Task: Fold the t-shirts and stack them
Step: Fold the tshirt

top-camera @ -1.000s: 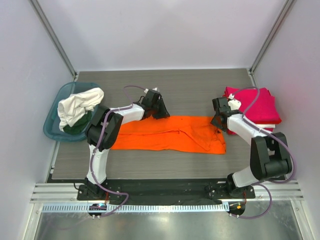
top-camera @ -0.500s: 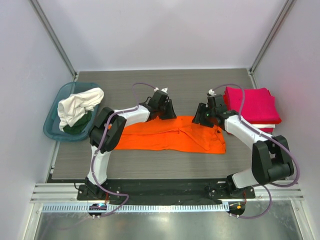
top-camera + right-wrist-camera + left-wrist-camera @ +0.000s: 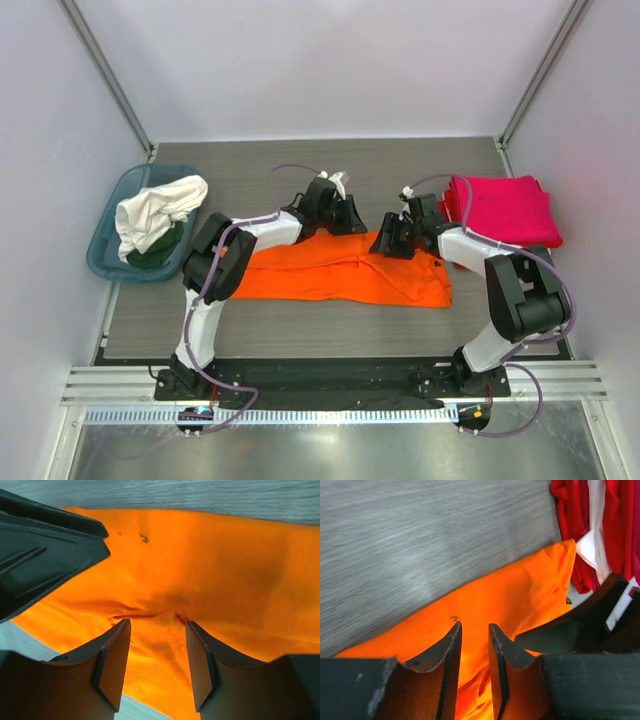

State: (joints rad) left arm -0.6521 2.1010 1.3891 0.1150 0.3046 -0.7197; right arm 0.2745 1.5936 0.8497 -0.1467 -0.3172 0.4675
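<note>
Bright, even, diffuse light from overhead leaves only soft shadows in the top view. Low in both wrist views, the orange t-shirt [image 3: 200, 570] casts a warm glow on dark surfaces.

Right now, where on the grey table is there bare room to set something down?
Two bare strips: far, behind the flat orange shirt, between the teal plastic tub and the folded magenta stack; near, between that shirt and the arm bases. Crowded mid-table, where left gripper and right gripper meet.
</note>
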